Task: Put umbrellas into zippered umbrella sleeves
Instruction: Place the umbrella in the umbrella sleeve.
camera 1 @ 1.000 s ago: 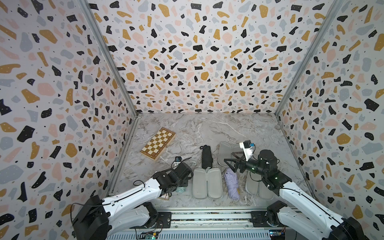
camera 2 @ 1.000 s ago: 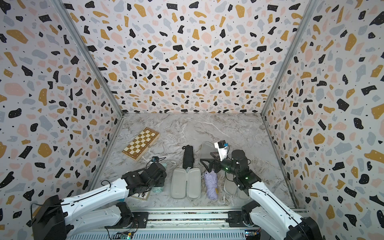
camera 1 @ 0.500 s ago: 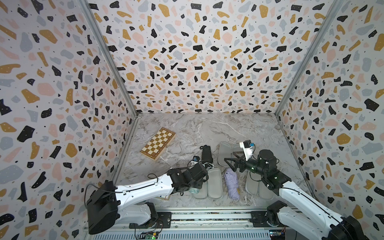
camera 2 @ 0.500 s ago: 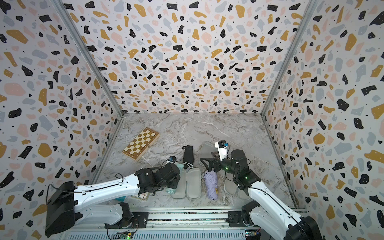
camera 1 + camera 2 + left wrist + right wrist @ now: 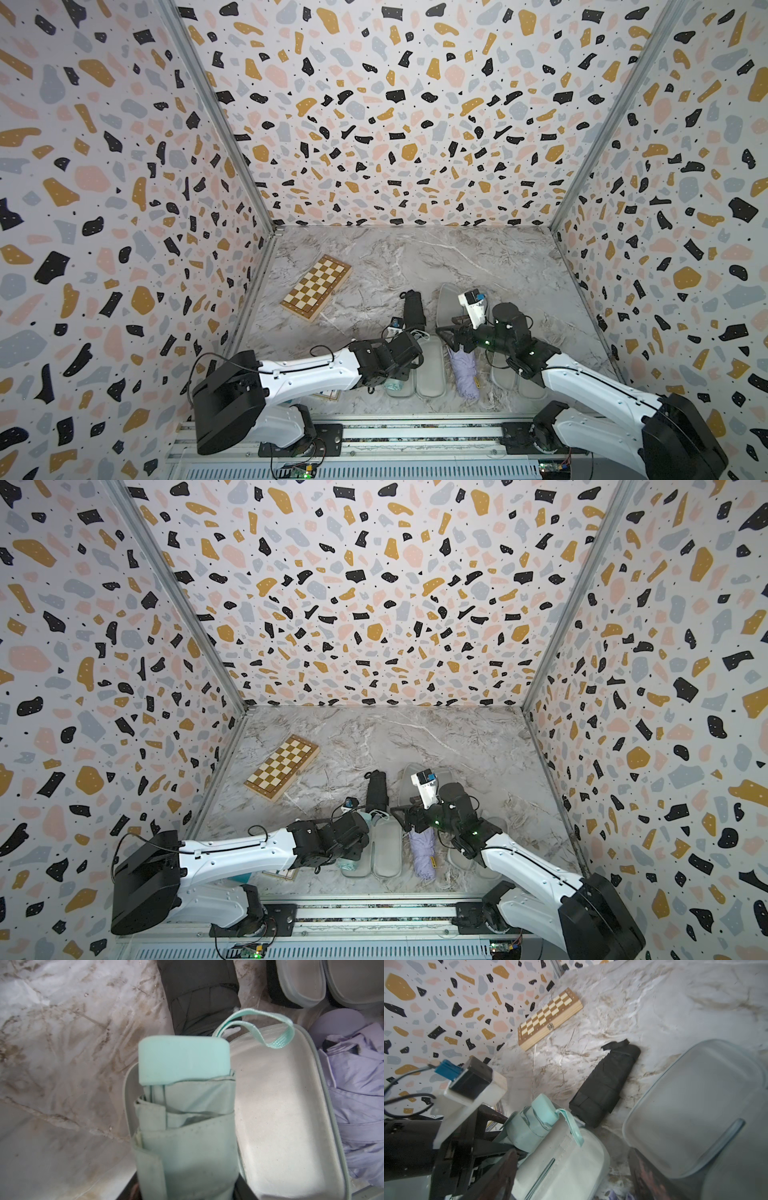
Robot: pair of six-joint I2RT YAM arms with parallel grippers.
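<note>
My left gripper (image 5: 187,1188) is shut on the mint green umbrella (image 5: 185,1105), whose handle end points at the black umbrella (image 5: 199,997). It hangs over one grey-lined half of the open mint sleeve (image 5: 280,1115); in both top views that sleeve (image 5: 432,374) (image 5: 386,850) lies at the front centre. The lilac umbrella (image 5: 465,370) lies on the table to its right. My right gripper (image 5: 446,334) stands open just above the sleeve's far end (image 5: 566,1163), holding nothing. Two more open sleeves lie behind (image 5: 449,303) and under (image 5: 503,374) the right arm.
A wooden chessboard box (image 5: 316,287) lies at the back left. A flat printed card (image 5: 328,392) sits under the left forearm. Terrazzo walls close off the left, back and right sides. The arms' rail (image 5: 415,432) runs along the front edge.
The left arm has swung right, carrying the mint green umbrella from beside the mint sleeve to over its left half. The right arm has moved a little to the left.
</note>
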